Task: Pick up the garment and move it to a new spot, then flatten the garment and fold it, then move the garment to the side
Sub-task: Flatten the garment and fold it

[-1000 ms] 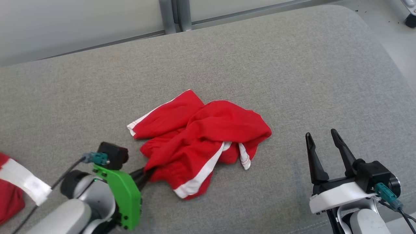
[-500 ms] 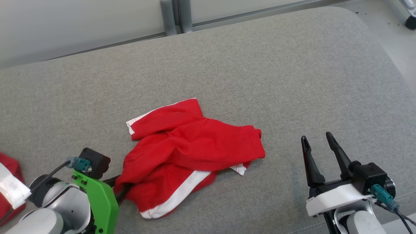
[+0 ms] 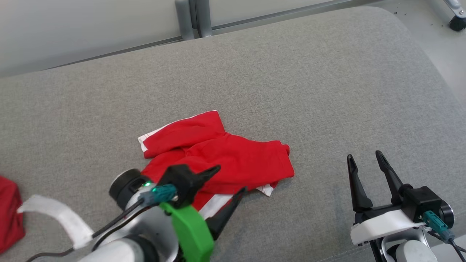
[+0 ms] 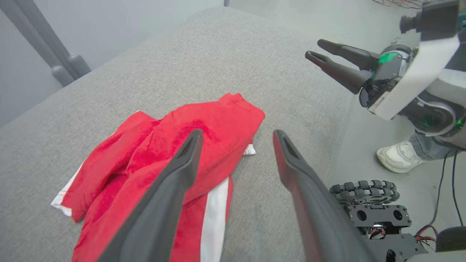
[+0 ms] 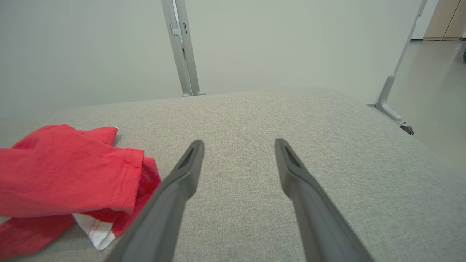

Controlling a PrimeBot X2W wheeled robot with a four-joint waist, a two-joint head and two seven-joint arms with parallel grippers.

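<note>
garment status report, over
Left gripper jaws open over edge of crumpled garment, holding nothing. Right gripper jaws open, off to the side. Nothing in the way.

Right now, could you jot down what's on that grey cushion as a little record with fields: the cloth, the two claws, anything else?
surface: grey cushion
task item: red garment with white trim, crumpled, not yet flat or folded
left gripper: open, at the garment's near edge, holding nothing
right gripper: open, over bare cushion to the garment's right, apart from it
also there: second red cloth at the cushion's left edge
on the floor: a person's shoe
</note>
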